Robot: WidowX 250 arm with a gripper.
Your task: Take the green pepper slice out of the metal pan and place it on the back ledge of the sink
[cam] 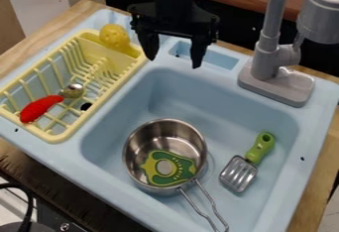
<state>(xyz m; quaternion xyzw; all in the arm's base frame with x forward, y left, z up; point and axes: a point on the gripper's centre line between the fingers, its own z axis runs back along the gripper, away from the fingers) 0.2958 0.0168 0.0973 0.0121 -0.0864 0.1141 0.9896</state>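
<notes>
A black two-finger gripper [173, 53], its fingers spread with nothing between them, hangs over the back rim of a light-blue toy sink [260, 209] at the upper center of the frame. Well apart from its fingers, a bumpy yellow object [114, 36] sits to the frame's left, at the upper end of a pale-yellow dish rack [68, 131]. Lower in the rack lies a utensil [39, 109] with a red handle and a rounded metal head. In the basin, at lower center, a metal pot [165, 127] contains a flat green piece [169, 177] with a pale middle; a green-handled slotted spatula [240, 173] lies to the pot's right. The bottom edge crops the pot's wire handle, the top edge crops the gray faucet [265, 60], and what the yellow object is remains hard to make out.
</notes>
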